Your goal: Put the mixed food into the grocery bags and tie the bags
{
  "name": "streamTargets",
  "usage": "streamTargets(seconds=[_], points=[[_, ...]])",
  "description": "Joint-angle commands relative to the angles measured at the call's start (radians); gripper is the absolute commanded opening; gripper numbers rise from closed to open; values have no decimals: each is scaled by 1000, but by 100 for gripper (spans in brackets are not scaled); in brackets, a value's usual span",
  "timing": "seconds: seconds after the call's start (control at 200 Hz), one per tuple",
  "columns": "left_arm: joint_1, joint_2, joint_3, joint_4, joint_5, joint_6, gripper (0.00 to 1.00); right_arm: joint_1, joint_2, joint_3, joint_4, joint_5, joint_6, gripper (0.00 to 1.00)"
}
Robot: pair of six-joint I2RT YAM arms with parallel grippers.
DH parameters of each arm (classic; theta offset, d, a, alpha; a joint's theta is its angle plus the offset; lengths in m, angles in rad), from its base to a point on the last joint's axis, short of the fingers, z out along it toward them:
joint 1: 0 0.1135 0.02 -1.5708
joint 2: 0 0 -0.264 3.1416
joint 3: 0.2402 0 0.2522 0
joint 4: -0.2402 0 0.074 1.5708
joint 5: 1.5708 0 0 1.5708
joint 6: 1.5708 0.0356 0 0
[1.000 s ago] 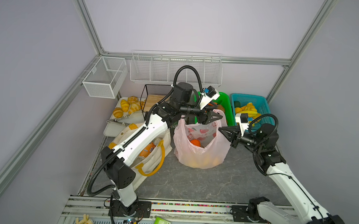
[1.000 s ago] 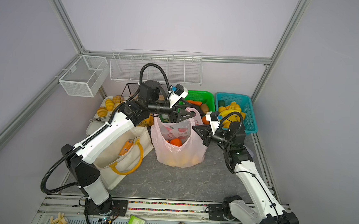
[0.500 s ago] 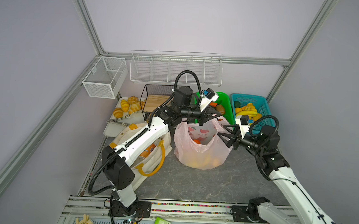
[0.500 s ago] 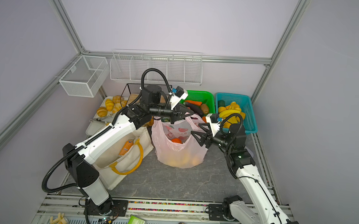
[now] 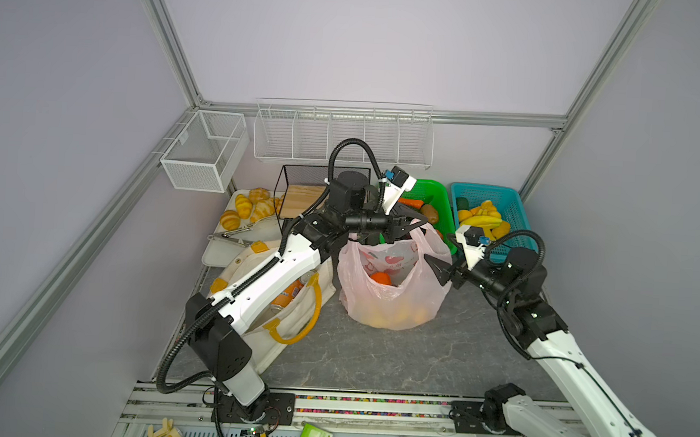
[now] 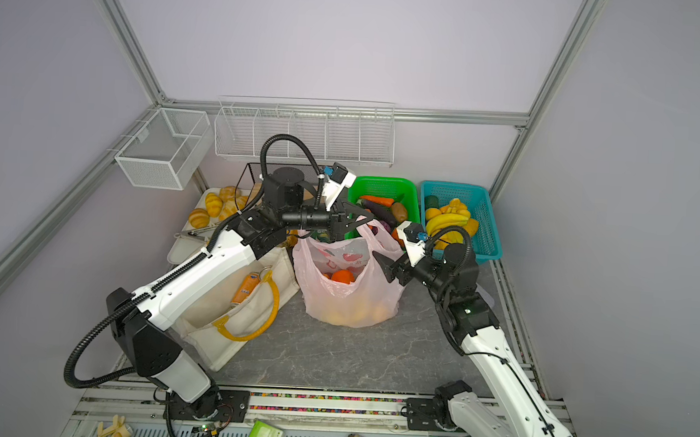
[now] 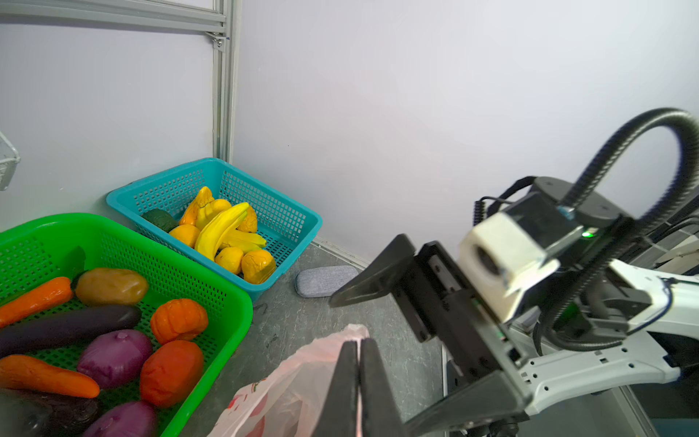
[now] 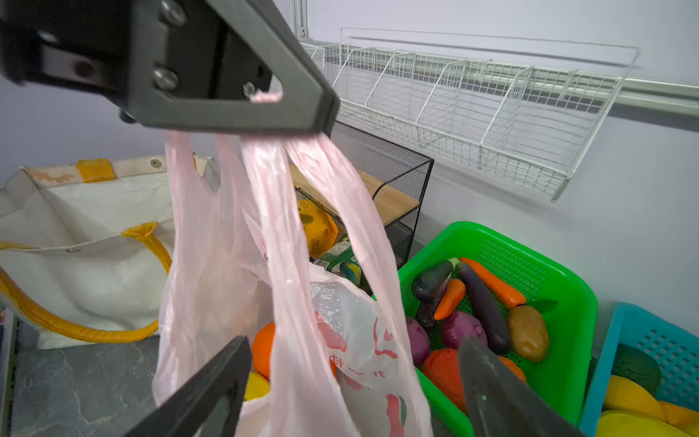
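In both top views the pink bag (image 5: 393, 297) stood on the counter (image 5: 373, 354) with toy fruits (image 5: 380, 279) inside, untied. Beside the bag, the canvas tote (image 5: 275, 354) held an orange can (image 6: 245, 289). Left wrist view: the left gripper (image 7: 358, 345) pinched the bag's gathered handles (image 7: 321, 352). Right wrist view: the right gripper (image 8: 353, 342) gaped beside the bag. No cola can showed.

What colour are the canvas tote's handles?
Yellow; the tote handles show best in a top view.
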Motion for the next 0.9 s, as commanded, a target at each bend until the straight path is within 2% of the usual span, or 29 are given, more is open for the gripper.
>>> streamTargets(seconds=[0.0,0.035,0.075,0.115,0.125,0.155,0.23,0.295,0.37,0.52,0.61,0.68,0.79,0.895], points=[[1,-21,7,5,0,-70,0,7,50,59,76,-112,-81,89],[1,-23,6,-1,-7,-77,0,7,72,65,76,-139,-77,92],[1,-27,7,-4,-10,-80,0,8,92,56,89,-140,-70,100],[1,-30,6,-4,-7,-87,0,6,105,40,109,-130,-69,89],[1,-31,6,-4,-5,-88,0,5,108,16,120,-122,-69,83],[1,-32,6,-2,-4,-95,0,5,109,-16,141,-108,-66,76],[1,-31,7,7,-5,-117,0,2,99,-106,232,-94,-37,51],[5,-23,4,29,9,-146,0,2,90,-168,286,-95,-5,33],[9,-8,8,34,11,-179,0,6,79,-201,309,-90,15,22],[8,-15,-25,85,49,-168,0,8,72,-198,327,-101,42,10],[10,-44,-58,81,68,-43,34,1,74,-179,311,-141,60,7],[24,-62,-65,39,105,80,50,-10,69,-172,291,-180,75,6],[61,-79,-63,-27,171,257,65,-26,56,-169,265,-230,93,6],[74,-80,-40,-108,188,439,73,-33,48,-158,226,-256,91,6]])
